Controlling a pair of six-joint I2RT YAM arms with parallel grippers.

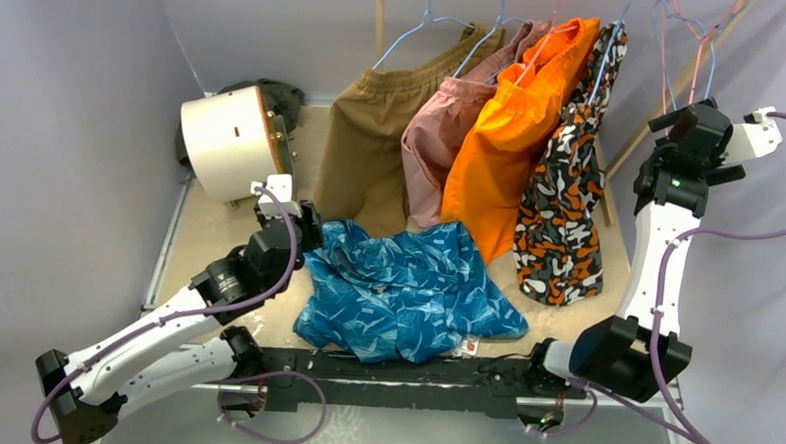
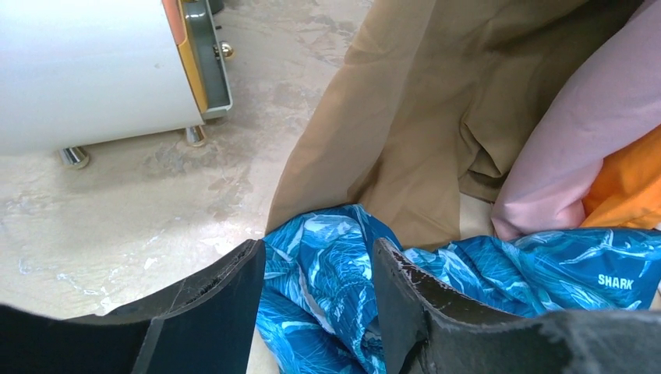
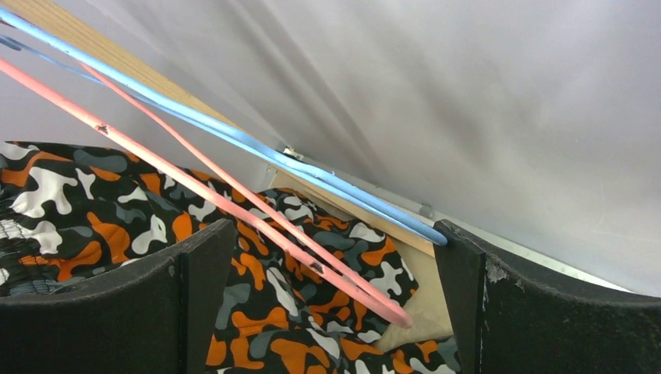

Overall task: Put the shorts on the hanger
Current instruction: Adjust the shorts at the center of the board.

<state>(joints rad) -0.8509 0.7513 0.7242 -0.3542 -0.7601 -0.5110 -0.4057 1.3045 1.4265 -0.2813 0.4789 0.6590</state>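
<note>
- Watching the left gripper (image 2: 319, 261), I see its fingers about half apart. A fold of the shorts (image 1: 406, 288) shows through the gap but touches neither inner face.
- The shorts lie crumpled on the table (image 2: 117, 226), spreading away to the right of those fingers, with the word SHARK printed on the cloth.
- Just beyond the fingertips hang the brown shorts (image 2: 405, 117). A pink garment (image 2: 592, 132) and the orange shorts (image 2: 631, 187) hang further right, and a white drum (image 2: 78, 70) stands off to the left.
- My right gripper (image 3: 335, 230) is up high, well apart from the shorts, with its fingers spread wide and nothing clamped.
- The hanger (image 3: 156, 164) comes in from the upper left, passes just above the left fingertip, and its rounded corner ends in the gap between the two fingers.
- A light blue hanger (image 3: 234, 140) crosses above it and reaches the right finger.
- A camouflage garment (image 3: 78, 202) hangs behind both wires.
</note>
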